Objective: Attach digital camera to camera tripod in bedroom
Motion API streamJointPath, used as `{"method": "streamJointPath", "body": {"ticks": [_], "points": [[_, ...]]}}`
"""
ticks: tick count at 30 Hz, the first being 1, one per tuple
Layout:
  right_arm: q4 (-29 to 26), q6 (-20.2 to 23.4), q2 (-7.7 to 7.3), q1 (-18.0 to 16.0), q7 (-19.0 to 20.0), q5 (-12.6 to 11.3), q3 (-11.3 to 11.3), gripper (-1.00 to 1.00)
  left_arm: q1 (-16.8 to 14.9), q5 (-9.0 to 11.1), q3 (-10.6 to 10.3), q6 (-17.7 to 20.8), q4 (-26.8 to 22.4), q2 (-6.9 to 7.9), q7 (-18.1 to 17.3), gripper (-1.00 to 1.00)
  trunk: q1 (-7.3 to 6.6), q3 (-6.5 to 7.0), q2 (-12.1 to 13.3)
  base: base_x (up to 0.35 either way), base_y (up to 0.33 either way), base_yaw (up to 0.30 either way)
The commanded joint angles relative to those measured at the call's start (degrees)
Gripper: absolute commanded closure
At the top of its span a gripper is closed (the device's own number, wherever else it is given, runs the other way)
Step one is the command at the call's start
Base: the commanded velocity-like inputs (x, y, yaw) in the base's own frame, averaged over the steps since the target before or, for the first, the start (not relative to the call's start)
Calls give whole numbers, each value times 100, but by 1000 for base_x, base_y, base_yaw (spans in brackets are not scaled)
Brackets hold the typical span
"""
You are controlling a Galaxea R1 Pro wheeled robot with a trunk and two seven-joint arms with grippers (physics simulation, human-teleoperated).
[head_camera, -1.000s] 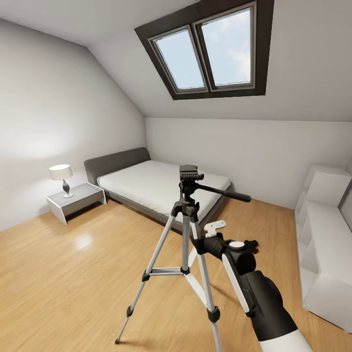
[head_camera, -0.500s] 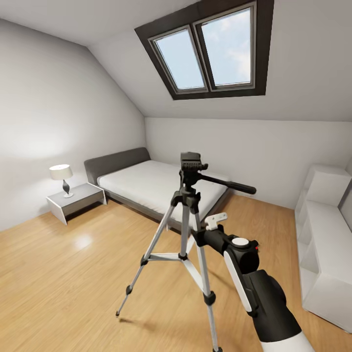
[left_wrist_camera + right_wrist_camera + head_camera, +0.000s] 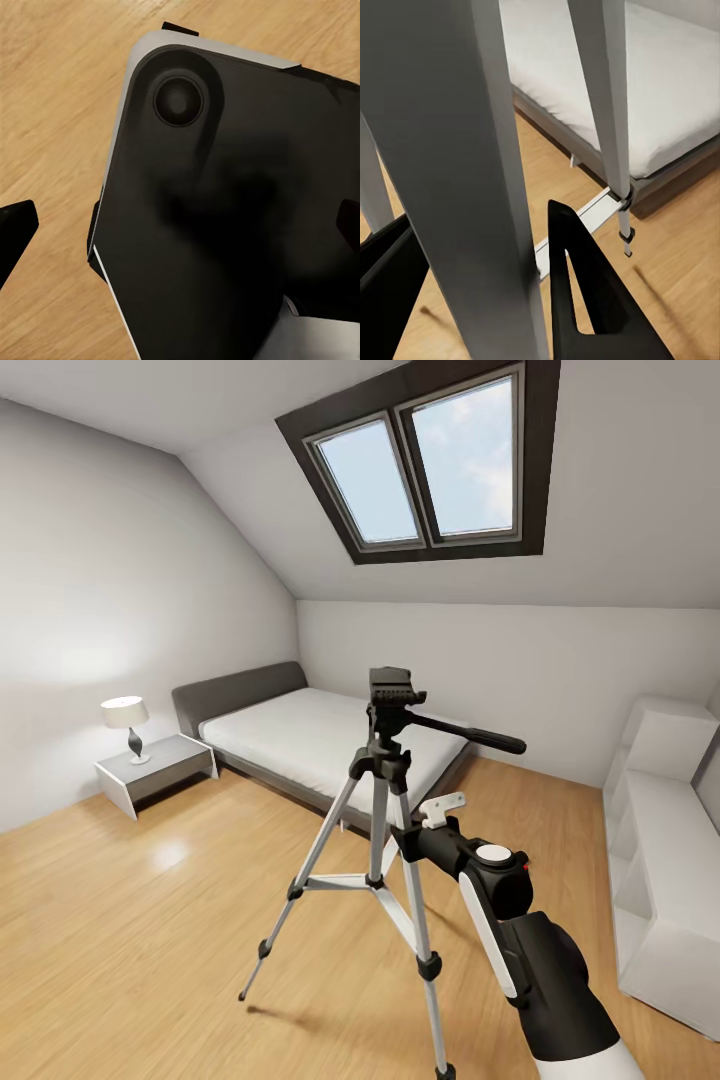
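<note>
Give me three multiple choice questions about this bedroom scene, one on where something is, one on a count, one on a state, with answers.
1. Where is the lamp?
A. on the nightstand
B. on the bed
C. on the floor

2. How many panes does the skylight have?
A. one
B. two
C. four

3. What sits on the camera tripod head?
A. a camera
B. a lamp
C. nothing

Answers: 1 A, the lamp stands on the grey nightstand beside the bed. 2 B, two panes side by side. 3 C, the head's top plate is bare; the right gripper straddles a tripod leg.
</note>
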Motion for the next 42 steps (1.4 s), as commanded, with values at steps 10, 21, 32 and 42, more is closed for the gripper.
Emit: {"method": "streamJointPath", "body": {"ticks": [10, 21, 32, 42], "points": [[-11, 79, 11, -6, 31, 19, -1, 100, 4, 27, 1, -3, -11, 0, 0, -100, 0, -5, -4, 0, 0, 0], [-12, 250, 21, -6, 41, 17, -1, 100, 4, 27, 1, -3, -11, 0, 0, -100, 0, -5, -4, 0, 0, 0], [-12, 254, 23, -6, 72, 14, 33, 100, 4, 27, 1, -3, -11, 0, 0, -100, 0, -5, -4, 0, 0, 0], [2, 377, 130, -205, 33, 33, 29, 100, 4, 27, 1, -3, -10, 0, 0, -100, 0, -5, -4, 0, 0, 0]]}}
